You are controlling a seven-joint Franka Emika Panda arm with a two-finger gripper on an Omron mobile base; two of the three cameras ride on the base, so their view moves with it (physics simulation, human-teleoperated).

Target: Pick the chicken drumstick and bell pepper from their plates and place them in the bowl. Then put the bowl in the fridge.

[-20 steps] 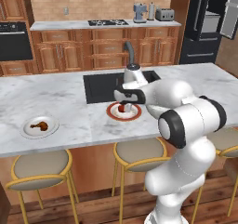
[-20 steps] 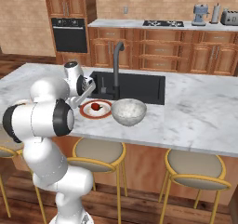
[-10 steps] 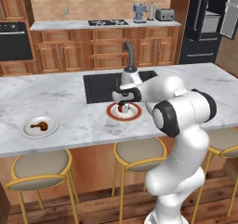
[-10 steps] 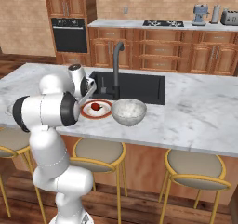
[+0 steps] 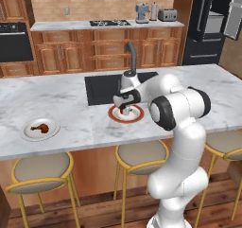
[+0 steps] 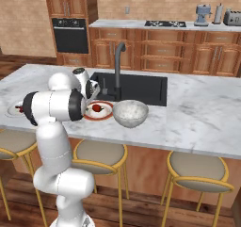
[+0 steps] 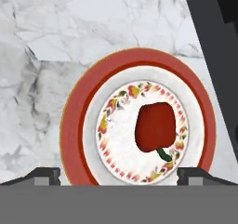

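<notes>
**Closing on the bell pepper from above**

The bell pepper [image 7: 155, 127] lies on the inner face of the orange-red rimmed plate [image 7: 74, 121], a little off its centre toward the sink side, with its green stem pointing toward the bottom of the hand view. In the right base view the same plate sits on the island counter [image 6: 202, 115] just beside the bowl [image 6: 130, 113], which stands between it and the free marble. The gripper [image 7: 119, 174] hangs over the plate with its jaws spread wide and nothing between them.

To do this well, I judge the hand should shift slightly so the pepper sits midway between the fingertips, then drop straight down and close across the rounded body, not the stem. The fingers should stop short of the plate surface so they do not scrape or push it. How high the tips are above the pepper is hard to read here.

The chicken drumstick [image 5: 39, 127] waits on the plain plate [image 5: 26, 133], well apart along the counter.
</notes>
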